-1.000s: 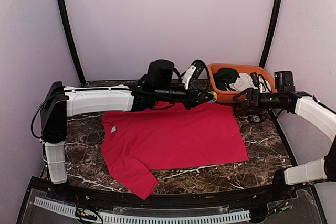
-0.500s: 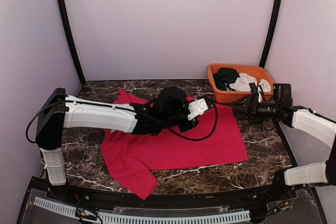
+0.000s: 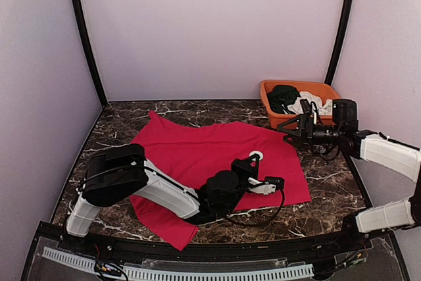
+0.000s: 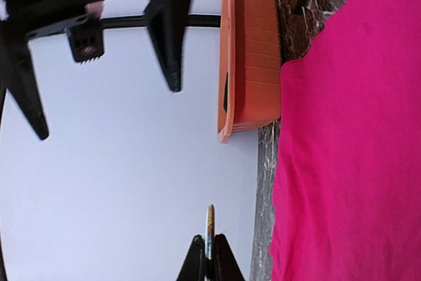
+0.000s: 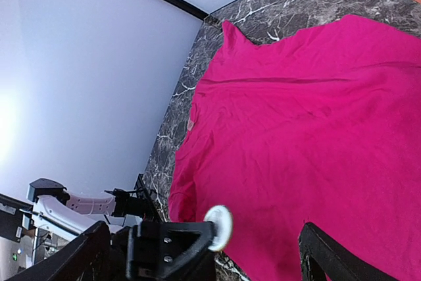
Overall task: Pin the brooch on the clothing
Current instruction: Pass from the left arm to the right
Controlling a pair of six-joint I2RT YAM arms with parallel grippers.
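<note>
Rightward, T-shirt (image 3: 191, 149) corner near bin (image 3: 275, 118).

No text, label or number can be read anywhere.

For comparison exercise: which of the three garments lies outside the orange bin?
The red T-shirt, spread on the table; the dark green garment and white garment are bundled in the bin.

A dark marble table (image 3: 329, 182) with white veins carries two things. A red T-shirt (image 3: 197, 149) lies spread and a little rumpled across its left and middle, one sleeve near the front edge. An orange bin (image 3: 279, 122) stands in the back right corner, just beside the shirt.
</note>
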